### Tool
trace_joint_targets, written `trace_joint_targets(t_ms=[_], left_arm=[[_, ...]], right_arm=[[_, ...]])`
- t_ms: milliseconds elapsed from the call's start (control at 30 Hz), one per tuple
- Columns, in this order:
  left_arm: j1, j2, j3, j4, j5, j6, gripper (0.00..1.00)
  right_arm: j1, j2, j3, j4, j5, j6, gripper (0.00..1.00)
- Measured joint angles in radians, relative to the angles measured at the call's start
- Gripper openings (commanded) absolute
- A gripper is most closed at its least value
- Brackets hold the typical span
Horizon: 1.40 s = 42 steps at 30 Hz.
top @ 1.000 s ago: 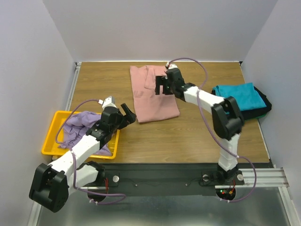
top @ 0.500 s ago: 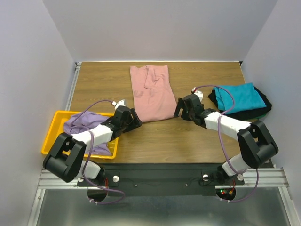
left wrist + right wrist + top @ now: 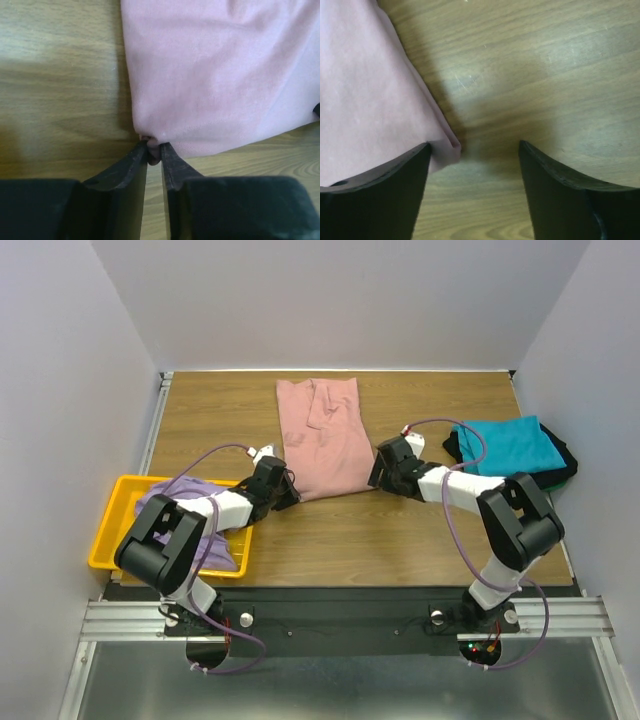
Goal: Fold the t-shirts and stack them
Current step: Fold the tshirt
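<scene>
Both arms now flank the pink t-shirt (image 3: 215,75) hem for my fold: left gripper (image 3: 154,150) pinches a corner, right gripper (image 3: 475,145) gapes.

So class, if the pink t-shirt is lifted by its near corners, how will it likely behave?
Probably floppy: the pink t-shirt bunches where the left gripper pinches its corner, so the rest should sag. Likely light: it is thin cloth, lying flat in folded layers. The folds may slip open, since the right gripper stands open around the other corner.
</scene>
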Motion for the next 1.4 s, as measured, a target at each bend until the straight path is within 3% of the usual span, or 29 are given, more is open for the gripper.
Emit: trace_joint_targets(t_ms=[167, 233, 267, 433, 667, 933, 1167, 1400], left_arm=[[0.0, 0.038, 0.024, 0.017, 0.002, 0.003, 0.0], [0.0, 0.048, 0.032, 0.024, 0.004, 0.004, 0.0], [0.0, 0.053, 0.034, 0.027, 0.005, 0.004, 0.0], [0.0, 0.061, 0.038, 0.04, 0.021, 0.003, 0.0], [-0.043, 0.002, -0.022, 0.042, 0.016, -0.013, 0.0], [-0.304, -0.244, -0.169, -0.029, -0.006, -0.106, 0.0], [-0.534, -0.487, -0.211, -0.119, -0.055, -0.219, 0.0], [-0.583, -0.583, -0.211, -0.186, -0.056, -0.235, 0.0]], right_arm=[[-0.003, 0.034, 0.029, 0.001, -0.02, -0.001, 0.46], [-0.006, 0.04, 0.032, 0.009, -0.038, -0.002, 0.33], [-0.008, 0.043, 0.032, 0.013, -0.046, -0.002, 0.21], [-0.007, 0.048, 0.032, 0.031, -0.098, 0.0, 0.01], [-0.007, -0.003, -0.036, 0.064, -0.116, -0.001, 0.01], [-0.006, -0.407, -0.319, 0.011, -0.158, 0.026, 0.0], [-0.006, -0.788, -0.425, -0.159, -0.203, 0.063, 0.0], [-0.006, -0.955, -0.422, -0.279, -0.225, 0.069, 0.01]])
